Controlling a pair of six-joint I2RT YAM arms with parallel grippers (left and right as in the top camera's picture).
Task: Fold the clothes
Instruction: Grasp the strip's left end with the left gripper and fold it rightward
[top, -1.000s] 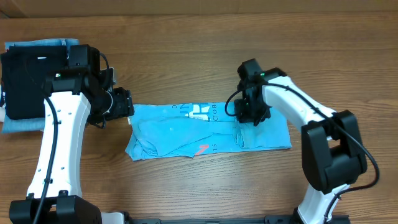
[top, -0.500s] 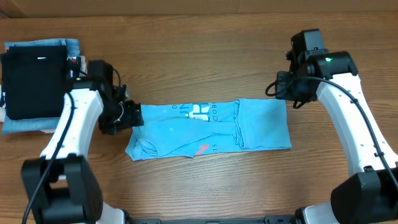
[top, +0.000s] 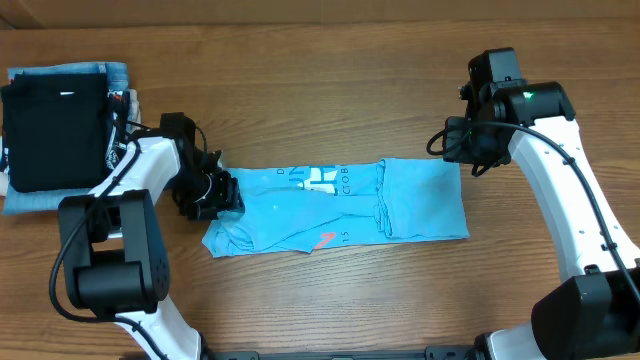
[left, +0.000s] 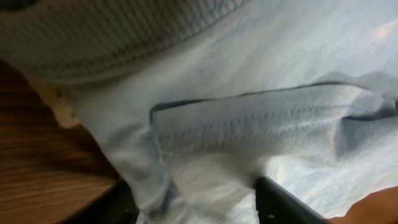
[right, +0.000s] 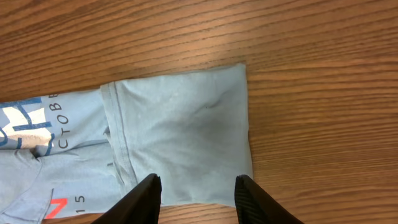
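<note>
The light blue T-shirt (top: 300, 215) lies folded into a long strip across the middle of the table, with white and coral lettering showing. My left gripper (top: 215, 195) is down at the strip's left end. In the left wrist view its fingers (left: 196, 205) are apart, with the shirt's cloth (left: 249, 124) and a hem seam between them. My right gripper (top: 467, 150) is open and empty, held above the strip's right end. The right wrist view shows its fingers (right: 198, 199) apart over the shirt's right edge (right: 180, 137).
A folded black garment (top: 55, 135) sits on a folded denim-blue garment (top: 75, 72) at the far left of the wooden table (top: 320, 100). Bare wood (right: 311, 124) lies to the right of the shirt.
My right gripper lifted off the shirt's right part and moved up and to the right, then held still. My left gripper moved right and down onto the shirt's left end.
</note>
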